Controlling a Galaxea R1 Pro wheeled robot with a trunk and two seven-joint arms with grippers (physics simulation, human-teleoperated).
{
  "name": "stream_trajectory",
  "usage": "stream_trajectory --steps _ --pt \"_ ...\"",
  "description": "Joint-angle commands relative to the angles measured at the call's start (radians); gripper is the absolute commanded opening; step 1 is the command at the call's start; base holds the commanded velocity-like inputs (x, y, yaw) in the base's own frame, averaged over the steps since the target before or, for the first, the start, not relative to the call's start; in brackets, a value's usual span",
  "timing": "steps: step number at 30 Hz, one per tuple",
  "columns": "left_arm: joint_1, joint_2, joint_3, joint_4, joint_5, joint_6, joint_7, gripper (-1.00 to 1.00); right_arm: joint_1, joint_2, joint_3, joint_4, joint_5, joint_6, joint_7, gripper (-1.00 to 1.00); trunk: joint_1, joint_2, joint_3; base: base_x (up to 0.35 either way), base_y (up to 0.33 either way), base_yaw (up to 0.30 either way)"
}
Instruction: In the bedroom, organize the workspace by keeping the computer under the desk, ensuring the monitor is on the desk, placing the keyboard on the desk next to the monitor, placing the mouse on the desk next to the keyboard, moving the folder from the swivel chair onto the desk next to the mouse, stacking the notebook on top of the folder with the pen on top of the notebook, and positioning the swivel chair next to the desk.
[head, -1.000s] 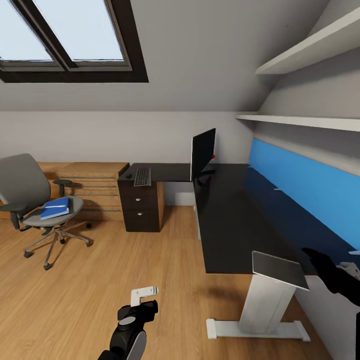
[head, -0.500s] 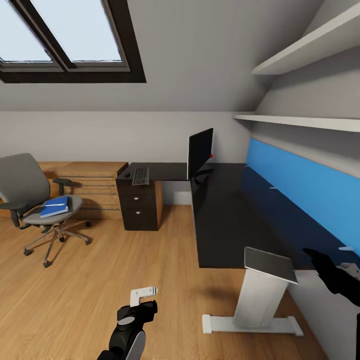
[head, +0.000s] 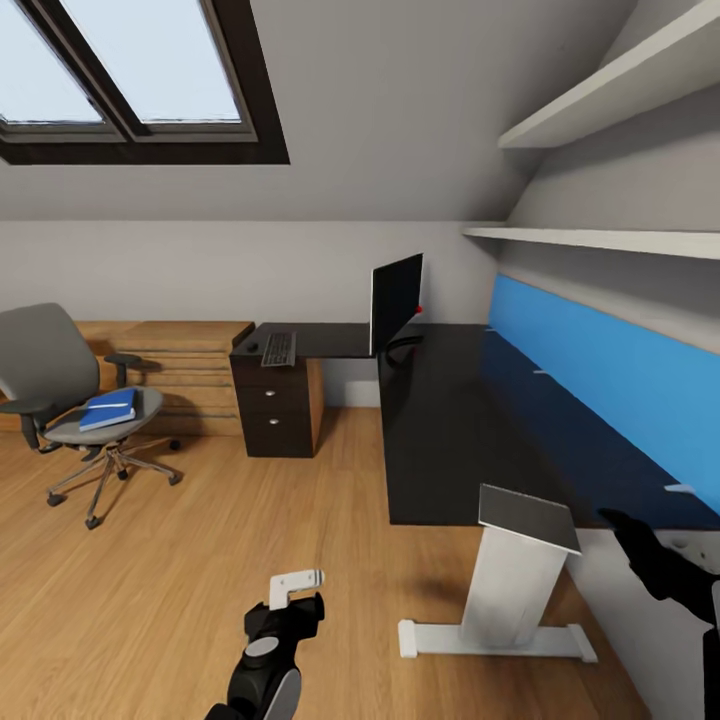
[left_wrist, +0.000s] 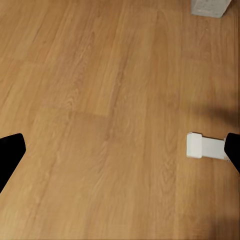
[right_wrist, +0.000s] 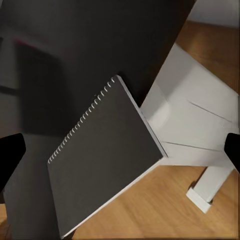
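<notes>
1. The blue folder (head: 108, 409) lies on the seat of the swivel chair (head: 60, 385), well apart from the desk (head: 470, 420).
2. The monitor (head: 394, 302) and keyboard (head: 278, 349) stand on the desk.
3. A spiral notebook (right_wrist: 107, 157) lies at the desk's near edge.
4. Both the left gripper (left_wrist: 120, 150) and the right gripper (right_wrist: 120, 155) are spread wide, with nothing between the fingers.

A wood-plank floor (head: 200, 560) runs across the room under a sloped grey ceiling. A dark-framed skylight (head: 130, 80) sits in the slope. Two pale wall shelves (head: 600, 240) run along the right-hand wall, one above the other. A low light-wood cabinet (head: 190, 375) stands against the far wall, its top edge level with the adjoining dark drawers (head: 272, 415).
</notes>
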Motion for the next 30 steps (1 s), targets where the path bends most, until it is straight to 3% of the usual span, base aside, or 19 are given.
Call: stream_trajectory --steps 1,5,11,18,30 --pt "-0.001 0.000 -0.004 0.000 0.009 -0.008 0.009 1.00 -0.001 -0.002 -0.001 0.006 -0.011 -0.001 -0.009 1.00 0.004 -0.008 -0.004 -0.002 -0.002 0.000" --pt "-0.001 0.000 -0.007 0.000 0.009 -0.021 0.009 1.00 -0.001 -0.004 -0.001 0.020 -0.011 -0.011 -0.003 1.00 0.019 -0.036 -0.017 -0.001 -0.001 0.000" --pt "-0.001 0.000 -0.008 0.001 0.010 -0.027 0.010 1.00 -0.001 -0.029 0.001 0.105 -0.010 -0.019 0.127 1.00 0.042 -0.078 -0.036 0.000 0.000 0.000" --pt "-0.001 0.000 -0.008 0.002 0.010 -0.028 0.009 1.00 -0.001 -0.056 0.001 0.162 -0.011 -0.020 0.202 1.00 0.069 -0.127 -0.058 0.000 0.000 0.000" --pt "-0.001 0.000 -0.008 0.002 0.010 -0.028 0.008 1.00 -0.001 -0.063 -0.003 0.178 -0.020 -0.019 0.268 1.00 0.115 -0.211 -0.095 0.000 0.000 0.000"
